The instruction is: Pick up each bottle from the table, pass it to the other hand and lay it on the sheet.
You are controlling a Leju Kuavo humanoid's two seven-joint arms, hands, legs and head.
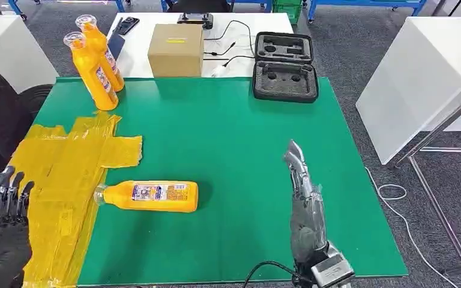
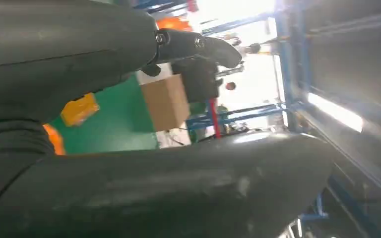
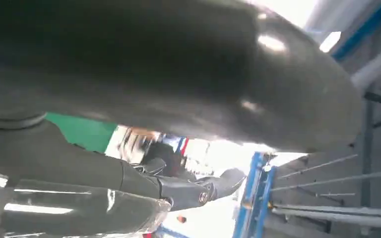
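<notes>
Green matting [image 1: 228, 138] is seen with one bottle [image 1: 150, 196] laid beside the yellow sheet [image 1: 66, 162] at lower left, two bottles [image 1: 96, 66] left standing upper left, both hands [image 1: 6, 210] [image 1: 303, 192] open and empty.

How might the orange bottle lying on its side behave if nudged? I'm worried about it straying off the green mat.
The lying bottle looks round-bodied, so it would probably roll across the green mat if pushed sideways. It appears full of orange liquid, so likely fairly heavy. Its smooth plastic may slip in a loose grip.

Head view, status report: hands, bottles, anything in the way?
Both hands, left hand and right hand, open. Lying bottle beside yellow sheet; standing bottles at back. Nothing blocking.
</notes>
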